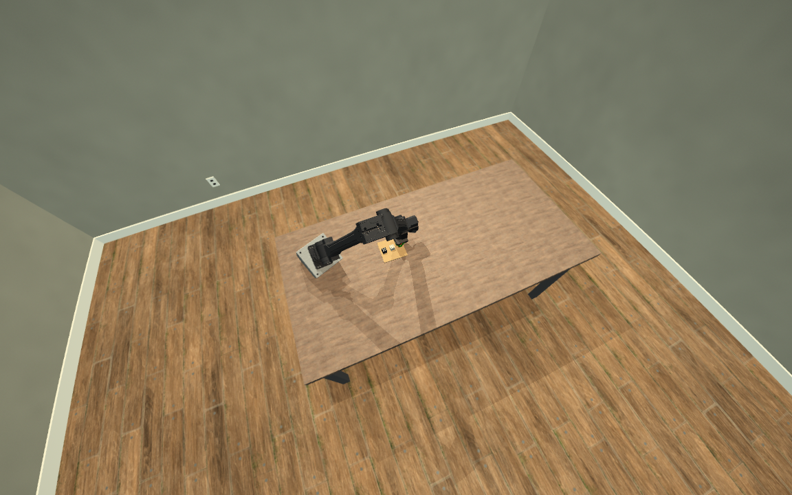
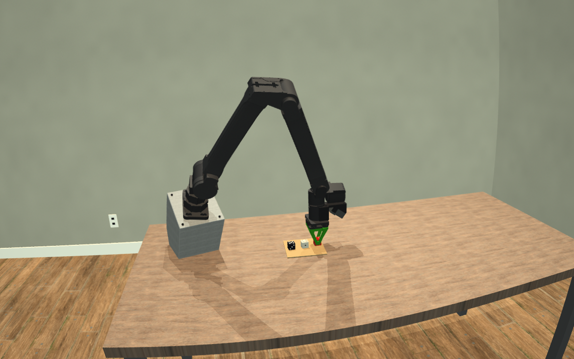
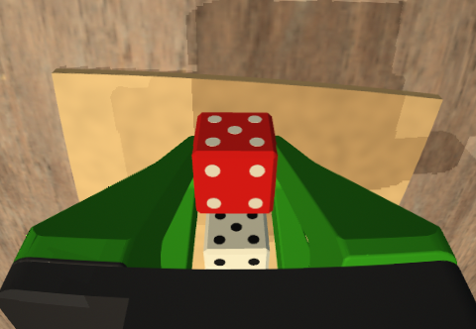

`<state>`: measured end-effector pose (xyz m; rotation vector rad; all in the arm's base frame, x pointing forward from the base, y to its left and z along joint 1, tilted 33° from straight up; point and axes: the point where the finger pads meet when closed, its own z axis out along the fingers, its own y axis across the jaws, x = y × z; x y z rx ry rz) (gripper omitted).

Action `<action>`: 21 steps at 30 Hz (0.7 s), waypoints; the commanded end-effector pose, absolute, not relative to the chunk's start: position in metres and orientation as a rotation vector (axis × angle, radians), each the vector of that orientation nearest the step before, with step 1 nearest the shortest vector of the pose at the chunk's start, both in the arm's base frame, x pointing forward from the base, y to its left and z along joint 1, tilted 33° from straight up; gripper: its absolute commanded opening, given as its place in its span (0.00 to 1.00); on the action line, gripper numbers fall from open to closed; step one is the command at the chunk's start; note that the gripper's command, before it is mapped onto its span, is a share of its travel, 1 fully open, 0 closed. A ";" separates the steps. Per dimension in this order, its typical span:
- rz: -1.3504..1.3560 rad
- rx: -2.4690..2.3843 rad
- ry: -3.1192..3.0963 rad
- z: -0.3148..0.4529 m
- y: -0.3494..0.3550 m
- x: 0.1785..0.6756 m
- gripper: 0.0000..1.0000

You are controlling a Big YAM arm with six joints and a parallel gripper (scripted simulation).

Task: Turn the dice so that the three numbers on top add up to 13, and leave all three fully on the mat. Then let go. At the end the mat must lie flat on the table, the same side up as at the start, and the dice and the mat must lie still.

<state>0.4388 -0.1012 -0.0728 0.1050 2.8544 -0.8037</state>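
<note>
A tan mat (image 2: pixel 304 249) lies flat on the table, with a black die (image 2: pixel 291 245) at its left and a white die (image 2: pixel 304 243) in the middle. My gripper (image 2: pixel 318 241), with green fingers, is shut on a red die (image 3: pixel 233 163) at the mat's right end, low over or on the mat. In the wrist view the red die shows five pips on one face and four on the face toward the camera. The white die (image 3: pixel 236 241) lies behind it between the fingers' bases. The black die is hidden in the wrist view.
The arm's grey base block (image 2: pixel 194 227) stands at the table's back left. The mat (image 1: pixel 391 251) sits near the table's middle, close to the arm.
</note>
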 end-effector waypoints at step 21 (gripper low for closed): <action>-0.801 0.102 2.849 -0.075 -0.106 0.443 0.20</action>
